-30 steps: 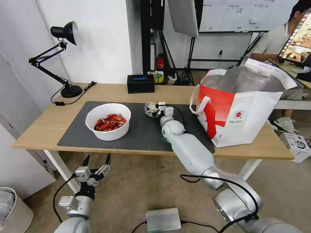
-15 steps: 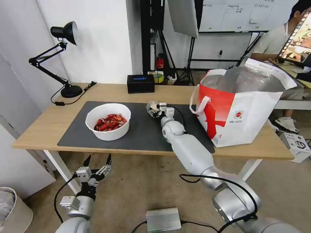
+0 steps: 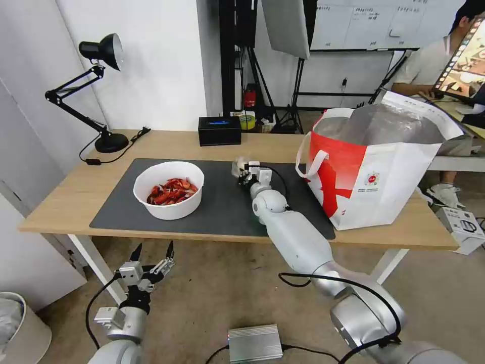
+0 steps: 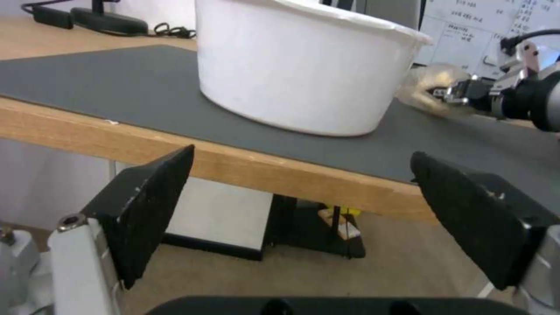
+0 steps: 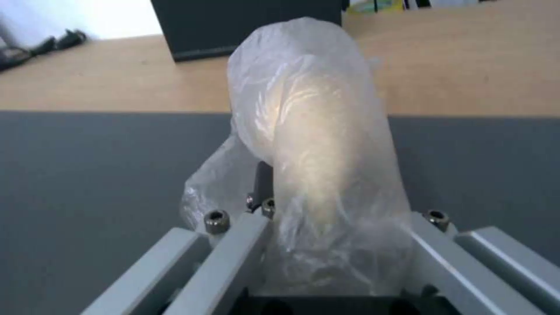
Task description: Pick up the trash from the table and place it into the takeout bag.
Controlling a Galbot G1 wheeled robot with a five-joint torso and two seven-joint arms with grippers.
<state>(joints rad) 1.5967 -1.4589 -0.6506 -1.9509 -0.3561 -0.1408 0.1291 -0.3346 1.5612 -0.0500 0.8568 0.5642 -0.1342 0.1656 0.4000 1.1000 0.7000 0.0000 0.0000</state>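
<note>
Over the grey mat (image 3: 222,202), the right end effector (image 3: 241,169) is clamped on the small clear bag (image 5: 315,144), not yet lifted, likely for carrying to the takeout bag (image 3: 376,167) on the table (image 3: 60,194). Crayfish bowl (image 3: 168,189) remains on the mat. Left end effector (image 3: 150,259) hangs below the table edge, fingers spread, idle.

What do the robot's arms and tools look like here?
Both arms are smooth silver-grey rounded segments with black cables looped outside. The left tool has two black pointed fingers on pale metal brackets. The right tool has grey metal fingers fixed with dark hex bolts.
</note>
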